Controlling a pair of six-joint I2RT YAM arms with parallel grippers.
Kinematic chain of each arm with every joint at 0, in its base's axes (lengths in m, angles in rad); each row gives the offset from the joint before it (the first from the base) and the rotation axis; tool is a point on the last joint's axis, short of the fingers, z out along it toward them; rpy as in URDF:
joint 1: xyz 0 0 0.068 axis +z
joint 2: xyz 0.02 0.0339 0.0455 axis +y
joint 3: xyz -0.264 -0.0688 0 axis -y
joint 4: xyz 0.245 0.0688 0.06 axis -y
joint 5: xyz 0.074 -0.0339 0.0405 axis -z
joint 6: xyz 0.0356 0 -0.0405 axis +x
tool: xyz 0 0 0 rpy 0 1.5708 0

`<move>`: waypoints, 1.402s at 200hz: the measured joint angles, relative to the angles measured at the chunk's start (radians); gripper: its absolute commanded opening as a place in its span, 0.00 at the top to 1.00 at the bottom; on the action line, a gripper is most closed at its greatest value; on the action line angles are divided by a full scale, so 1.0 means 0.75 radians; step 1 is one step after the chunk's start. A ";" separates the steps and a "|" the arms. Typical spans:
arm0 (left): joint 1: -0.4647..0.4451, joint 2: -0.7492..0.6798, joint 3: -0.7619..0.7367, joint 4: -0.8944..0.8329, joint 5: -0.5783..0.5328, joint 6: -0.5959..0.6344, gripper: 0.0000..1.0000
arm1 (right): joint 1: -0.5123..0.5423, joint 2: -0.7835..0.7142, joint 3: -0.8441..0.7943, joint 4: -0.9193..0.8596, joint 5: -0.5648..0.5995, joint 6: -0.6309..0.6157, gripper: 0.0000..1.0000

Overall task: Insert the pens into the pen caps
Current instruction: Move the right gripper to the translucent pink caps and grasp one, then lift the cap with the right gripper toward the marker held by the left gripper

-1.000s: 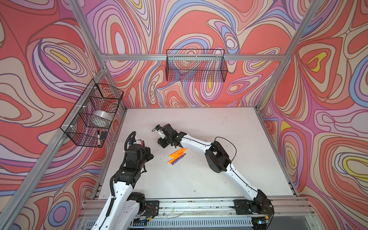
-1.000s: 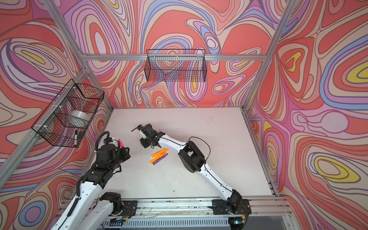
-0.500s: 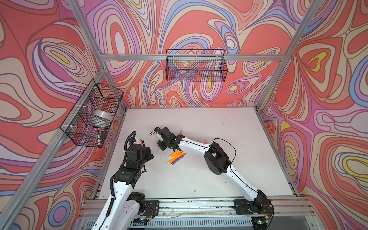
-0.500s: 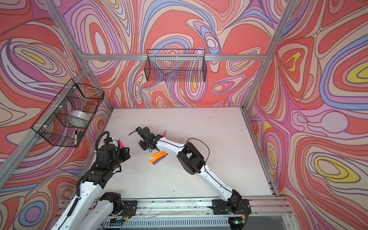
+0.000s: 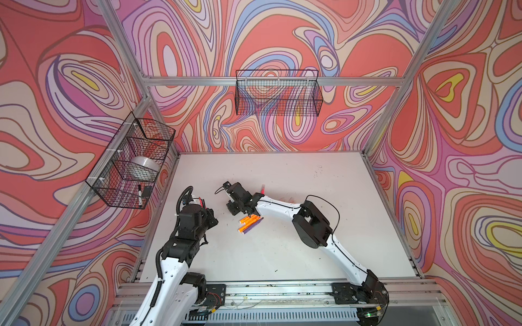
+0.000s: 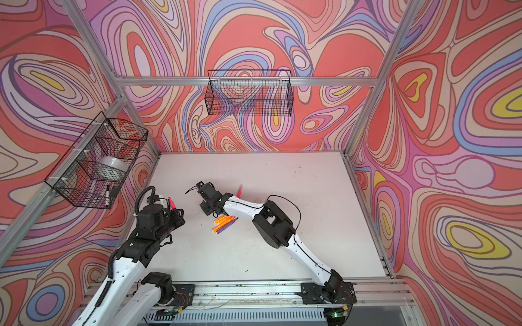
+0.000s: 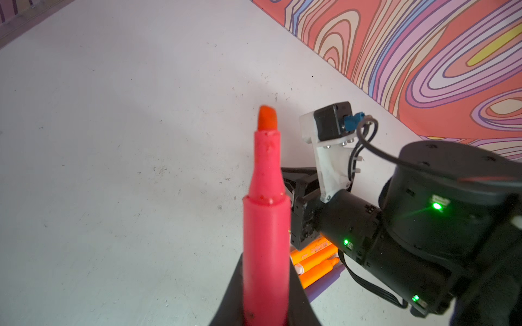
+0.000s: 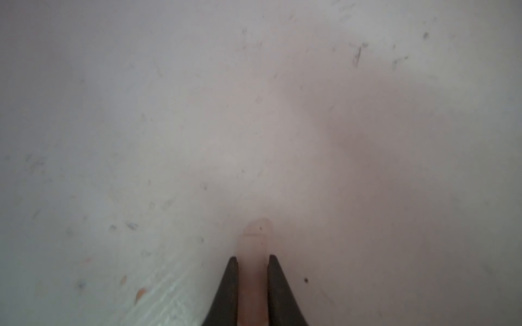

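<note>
So the left gripper (image 7: 265,299) grips a pink-red pen (image 7: 267,225), right gripper (image 8: 252,261) pinches a clear cap (image 8: 255,240); misaligned, it'll probably pop loose.

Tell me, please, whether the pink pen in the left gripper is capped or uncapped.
Uncapped: in the left wrist view the pink pen shows a bare orange tip, no cap over it.

Separate jaws hold an uncapped pink-red pen (image 7: 267,225) and a translucent cap (image 8: 255,244); orange pens (image 5: 248,220) lie bundled together.

No legible text, dark print on orange pens (image 7: 316,265) unreadable
</note>
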 measured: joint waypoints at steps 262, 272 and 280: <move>-0.705 0.333 0.107 0.451 0.303 0.302 1.00 | -0.045 -1.263 -1.619 0.187 0.325 0.850 0.98; -0.705 0.333 0.108 0.450 0.296 0.306 1.00 | -0.045 -1.230 -1.619 0.167 0.316 0.862 0.97; -0.707 0.333 0.108 0.450 0.290 0.306 1.00 | -0.045 -1.208 -1.619 0.157 0.312 0.870 0.96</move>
